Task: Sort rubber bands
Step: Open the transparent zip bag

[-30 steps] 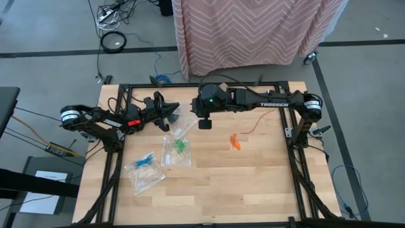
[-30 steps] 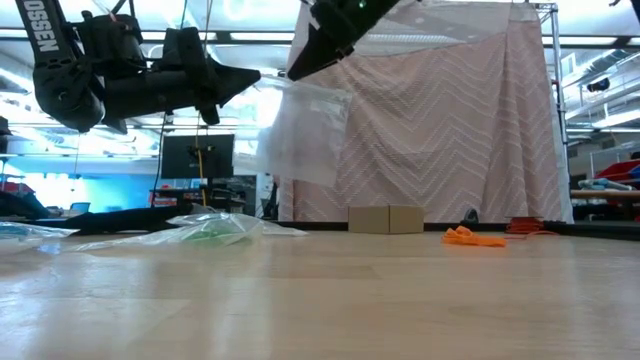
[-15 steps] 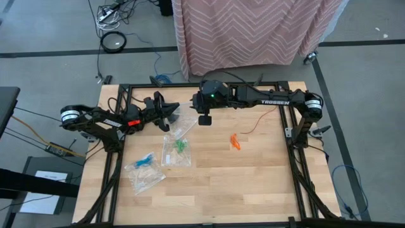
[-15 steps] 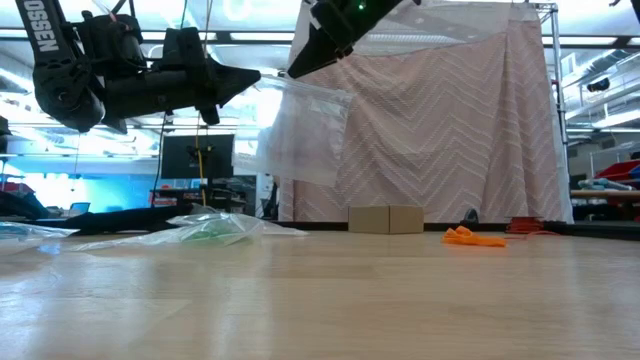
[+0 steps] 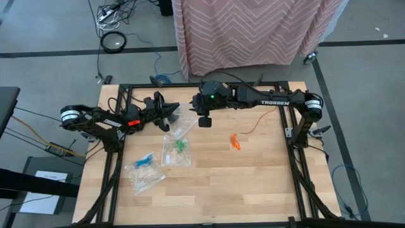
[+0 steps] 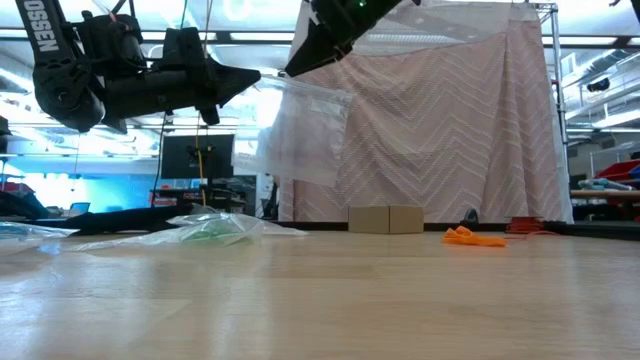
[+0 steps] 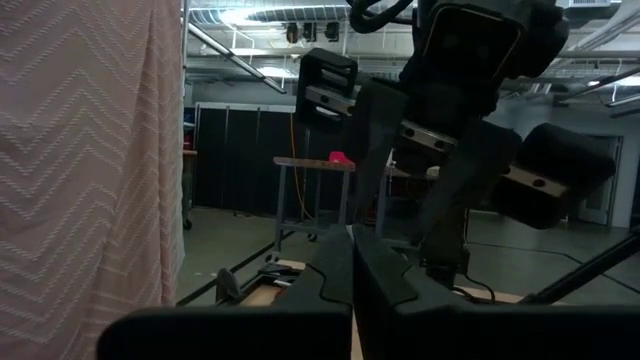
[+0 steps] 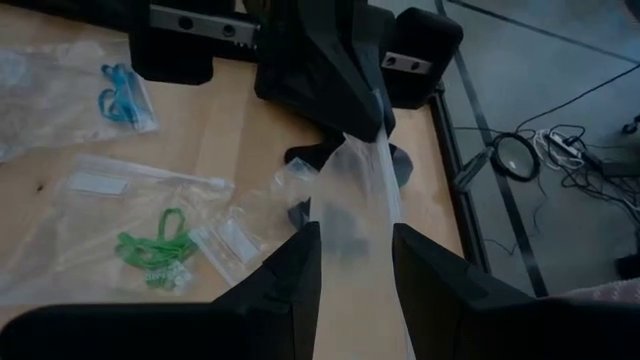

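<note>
Orange rubber bands (image 5: 235, 142) clump elongated front-to-back.

We count three groups of rubber bands. The orange bands (image 5: 235, 142) lie loose on the bare wood in a small tangled heap, well apart from the right gripper (image 5: 204, 121), out toward the right arm's side. The green bands (image 5: 180, 145) sit bunched inside a clear bag lying flat, near and just below both grippers in the high view. The blue bands (image 5: 145, 159) rest in another flat bag, farther from the left gripper (image 5: 171, 114). No bands show in the bag hanging between the right gripper's fingers.
</note>
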